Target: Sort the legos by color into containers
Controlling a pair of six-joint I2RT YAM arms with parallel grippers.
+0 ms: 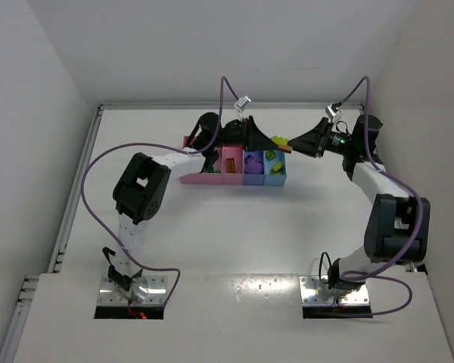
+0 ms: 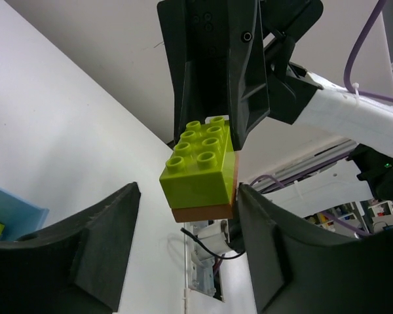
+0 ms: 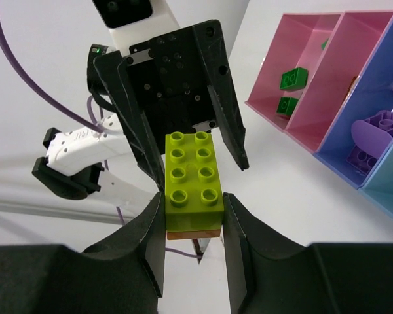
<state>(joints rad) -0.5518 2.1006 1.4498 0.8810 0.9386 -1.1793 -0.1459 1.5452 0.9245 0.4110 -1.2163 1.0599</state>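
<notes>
The right gripper (image 3: 193, 212) is clenched on a two-colour clump (image 3: 192, 190). Its pads press both long sides of a yellow-green brick (image 3: 191, 170) that has a thin orange piece (image 3: 193, 233) stuck beneath it. The left gripper (image 2: 187, 196) meets it head-on, spread wide around the clump's free end. One finger (image 2: 268, 255) touches or nearly touches the orange edge and the other (image 2: 98, 248) stands apart, so this gripper grasps nothing yet. The clump hangs in the air between the two, just beside the right end of the containers (image 1: 234, 180) and above the tabletop (image 1: 234, 242).

Further out, each bin already has a colour:
- Dark green bricks (image 3: 293, 78) lie in the wide pink bin (image 3: 295, 36).
- An orange brick (image 1: 231, 164) lies in the narrow pink bin (image 3: 334, 85).
- Purple bricks (image 3: 373, 131) lie in the blue bin (image 3: 380, 72).
- Yellow-green bricks (image 1: 272, 160) lie in the light blue bin (image 3: 390, 190).

The top view shows no loose brick outside the bins (though the arms hide the ground just behind them). The sorting looks close to finished. What seems left is to pull this clump apart and drop its yellow-green half in the light blue bin and its orange half in the narrow pink one.
</notes>
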